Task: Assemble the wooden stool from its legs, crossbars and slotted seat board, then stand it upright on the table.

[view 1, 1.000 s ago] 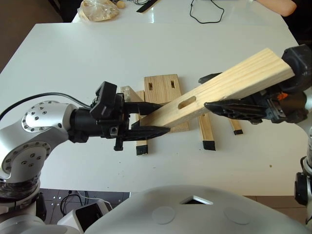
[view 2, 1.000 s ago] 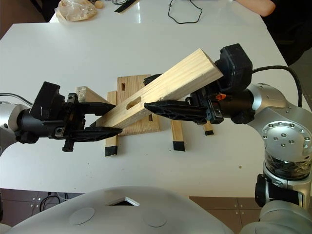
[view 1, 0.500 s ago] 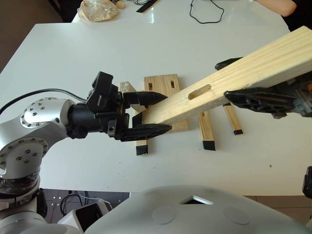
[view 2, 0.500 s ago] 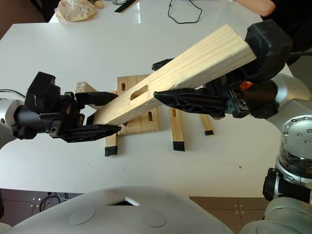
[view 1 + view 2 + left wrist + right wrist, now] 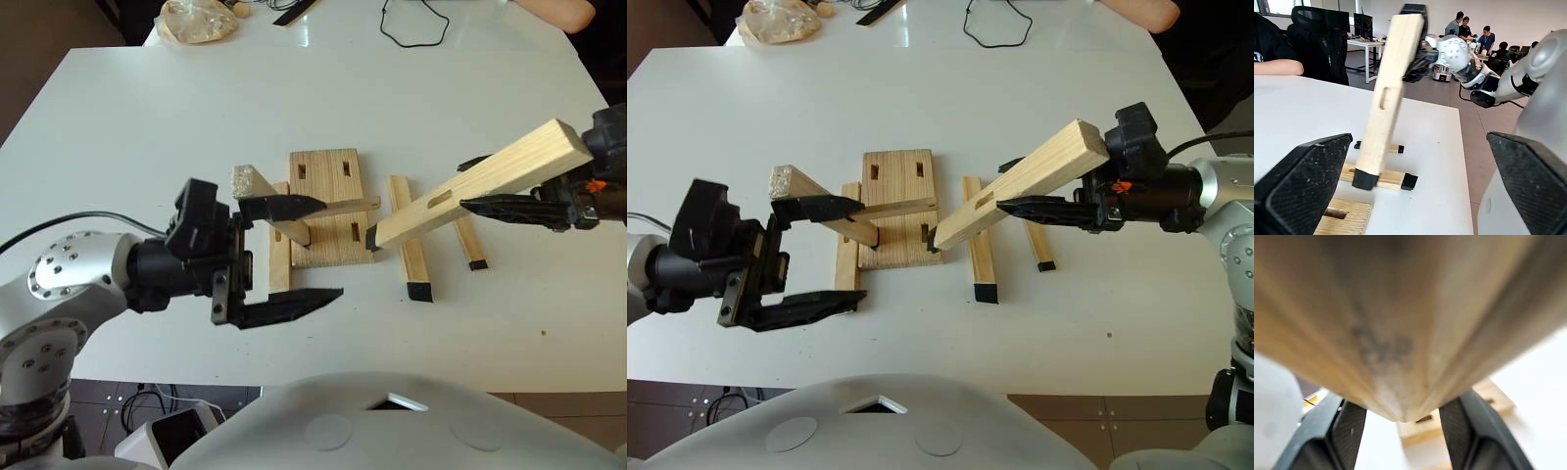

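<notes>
The slotted seat board [image 5: 328,181] lies flat mid-table. A leg [image 5: 263,201] leans tilted over its left edge, lower end on the board, with a thin crossbar [image 5: 343,206] jutting from it. Two more legs lie flat: one [image 5: 281,264] left of the board, one [image 5: 409,245] [image 5: 468,240] to its right, with another thin crossbar farther right. My right gripper [image 5: 462,184] is shut on a slotted leg [image 5: 470,186] held slanted, its black-capped end near the board's right edge. My left gripper [image 5: 331,248] hovers open in front of the board, nothing between its fingers [image 5: 1303,186]; the upper finger overlaps the leaning leg.
A plastic bag [image 5: 199,20] and a black cable [image 5: 416,24] lie on the adjoining table at the back. The white table [image 5: 147,117] has bare room left and behind the board. Its front edge runs just under my left gripper.
My left gripper let go of the held leg's lower end and opened wider. My right arm carried that leg rightward and lower, away from the left gripper.
</notes>
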You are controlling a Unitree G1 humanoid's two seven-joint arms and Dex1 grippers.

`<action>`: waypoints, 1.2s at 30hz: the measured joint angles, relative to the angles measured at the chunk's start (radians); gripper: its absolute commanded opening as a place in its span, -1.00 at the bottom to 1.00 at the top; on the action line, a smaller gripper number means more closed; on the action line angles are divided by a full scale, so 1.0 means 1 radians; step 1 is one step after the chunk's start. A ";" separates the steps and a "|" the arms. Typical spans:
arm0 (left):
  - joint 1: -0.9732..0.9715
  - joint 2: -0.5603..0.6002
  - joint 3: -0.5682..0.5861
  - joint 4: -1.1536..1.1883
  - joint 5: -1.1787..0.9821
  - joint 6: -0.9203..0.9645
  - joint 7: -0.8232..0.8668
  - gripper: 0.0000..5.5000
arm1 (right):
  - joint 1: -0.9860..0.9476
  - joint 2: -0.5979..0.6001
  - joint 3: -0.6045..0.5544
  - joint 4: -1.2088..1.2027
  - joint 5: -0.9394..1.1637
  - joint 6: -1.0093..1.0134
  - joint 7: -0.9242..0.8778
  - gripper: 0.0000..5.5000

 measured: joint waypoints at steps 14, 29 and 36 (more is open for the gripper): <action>0.251 0.096 -0.234 0.311 0.726 -0.371 -0.293 0.85 | -0.048 0.158 0.171 0.002 -0.246 -0.175 -0.054 -0.26; 0.196 0.077 -0.280 0.473 0.844 -0.481 -0.322 0.85 | -0.081 0.194 0.270 0.098 -0.362 -0.313 0.041 -0.26; 0.179 0.026 -0.296 0.475 0.843 -0.464 -0.290 0.85 | -0.139 0.169 0.311 0.141 -0.374 -0.325 0.115 -0.26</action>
